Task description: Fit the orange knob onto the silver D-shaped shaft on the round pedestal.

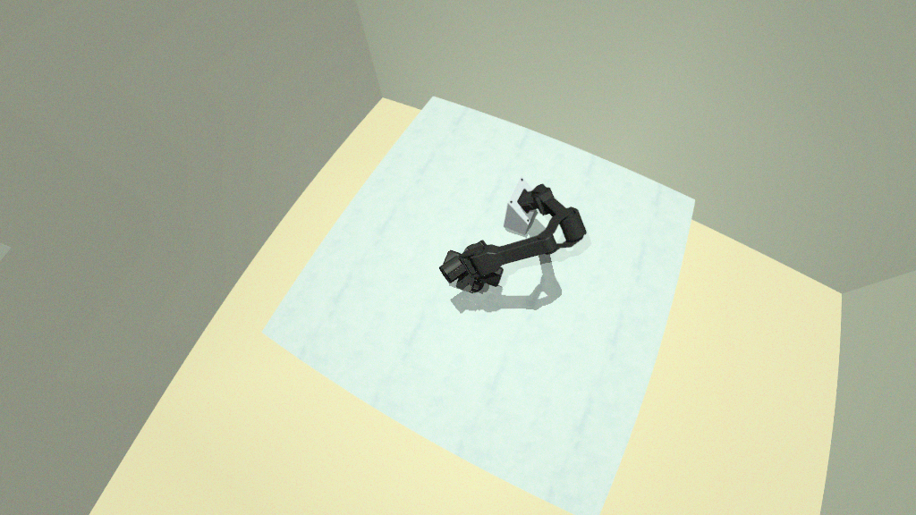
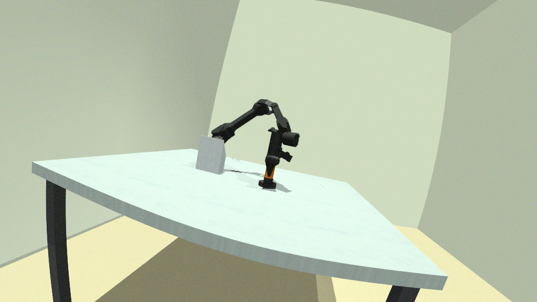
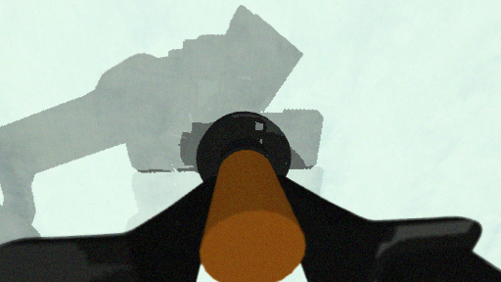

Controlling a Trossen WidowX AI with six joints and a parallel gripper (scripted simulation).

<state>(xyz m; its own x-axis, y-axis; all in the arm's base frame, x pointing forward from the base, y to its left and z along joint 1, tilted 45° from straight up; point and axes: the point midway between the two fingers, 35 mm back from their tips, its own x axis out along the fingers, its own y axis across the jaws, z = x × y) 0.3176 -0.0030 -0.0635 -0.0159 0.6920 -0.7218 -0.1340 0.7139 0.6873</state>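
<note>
The orange knob is an upright cylinder between the fingers. My gripper is shut on it, one finger on each side, pointing down. The black round pedestal stands on the table right under the knob, with a wide base and a narrower neck. In the exterior view the knob's lower end meets the top of the neck, with no gap that I can make out. The silver shaft, the hole and their flat sides are hidden. In the top view the arm hides knob and pedestal.
A grey block with a slanted top stands beside the arm's base. The arm reaches from there over the pale table. Its shadow lies around the pedestal.
</note>
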